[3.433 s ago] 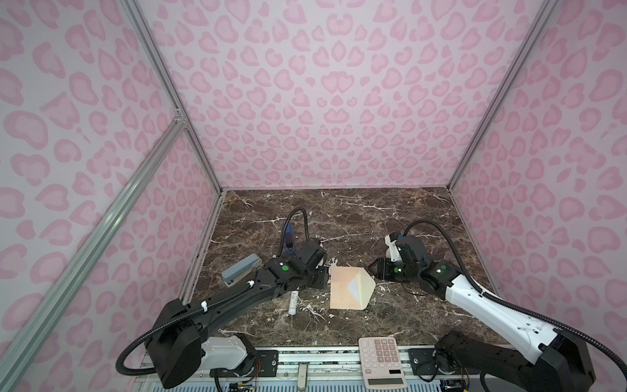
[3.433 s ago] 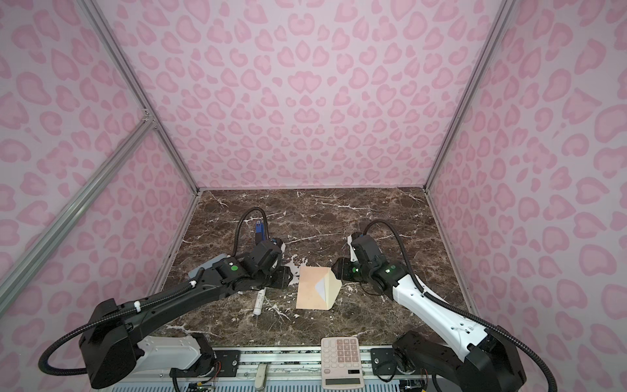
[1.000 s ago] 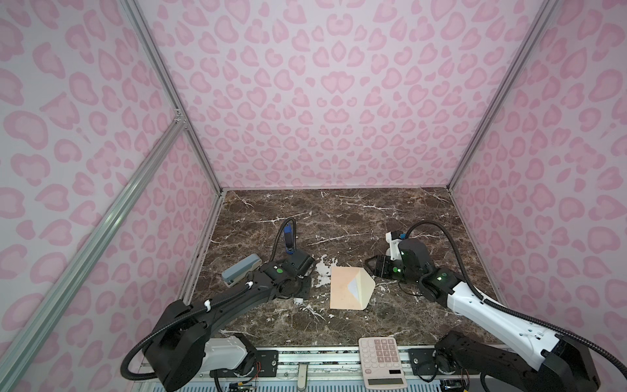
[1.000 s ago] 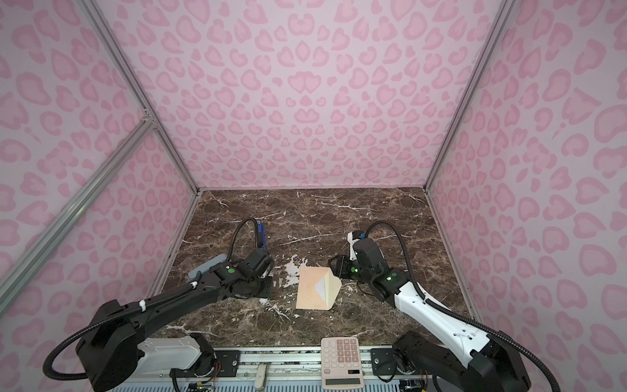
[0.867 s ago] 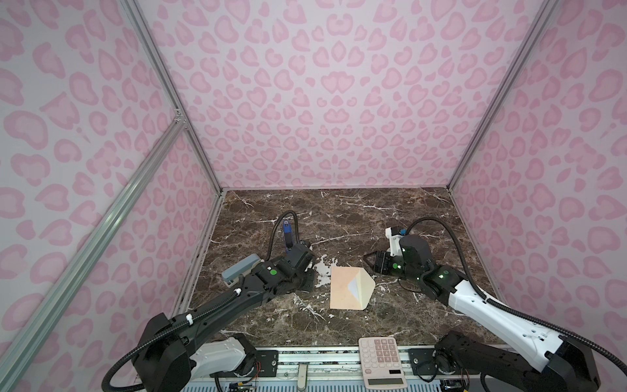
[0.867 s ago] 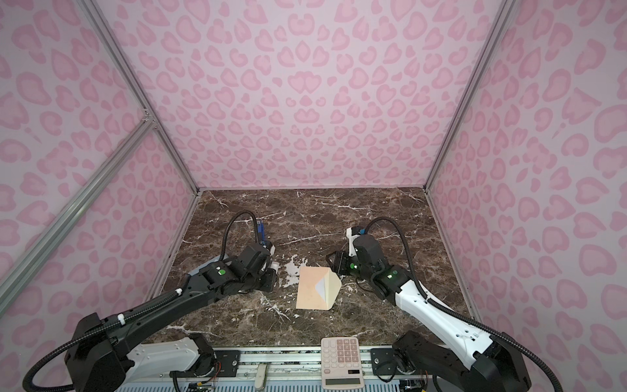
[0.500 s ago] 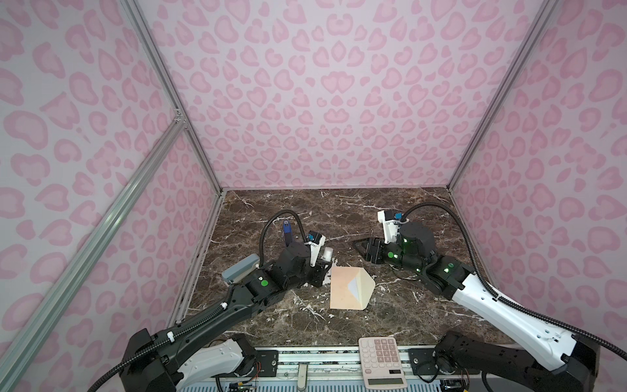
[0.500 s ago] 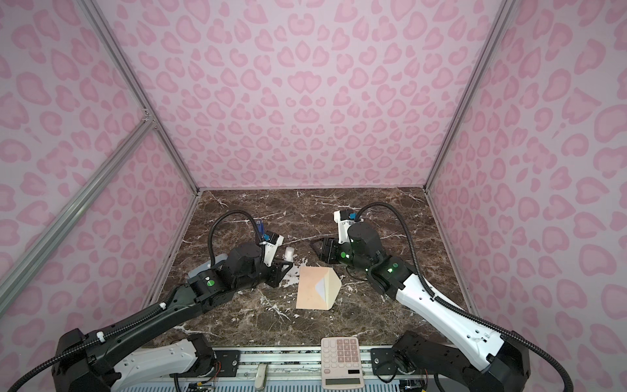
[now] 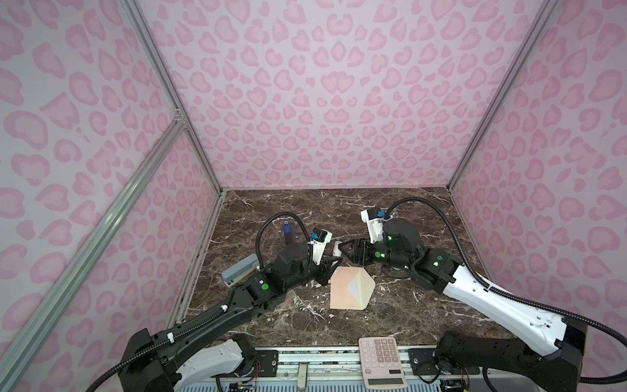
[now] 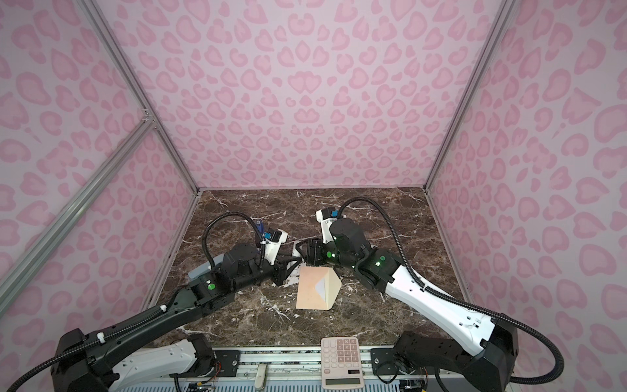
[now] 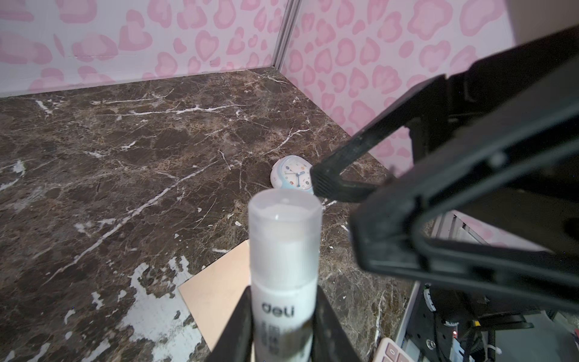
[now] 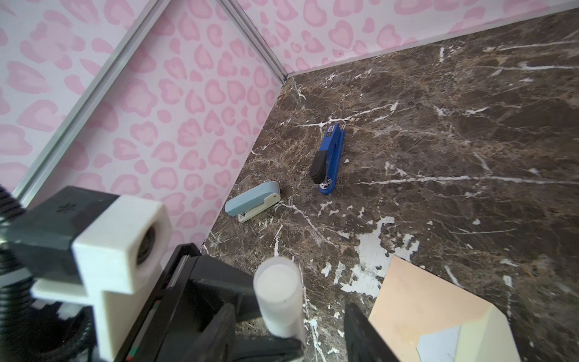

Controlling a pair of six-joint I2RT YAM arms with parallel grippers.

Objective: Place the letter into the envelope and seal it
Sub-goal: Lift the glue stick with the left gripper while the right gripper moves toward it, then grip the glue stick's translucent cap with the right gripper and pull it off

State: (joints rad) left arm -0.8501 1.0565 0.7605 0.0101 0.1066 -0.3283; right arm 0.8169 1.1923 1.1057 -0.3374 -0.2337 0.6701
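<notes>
Two grippers, one glue stick (image 11: pixel 283 272), cap (image 11: pixel 285 213) on.
The left gripper (image 11: pixel 283 301) is clamped on the glue stick; the right gripper (image 9: pixel 343 253) has its jaws apart either side of the cap, not yet gripping. The envelope (image 9: pixel 342 288) lies flat on the table (image 9: pixel 390 210), flap (image 9: pixel 366 286) open, the letter (image 9: pixel 353 287) seemingly tucked inside, only a white corner showing. A skewed pull could twist the glue stick loose and drop it onto the paper.
</notes>
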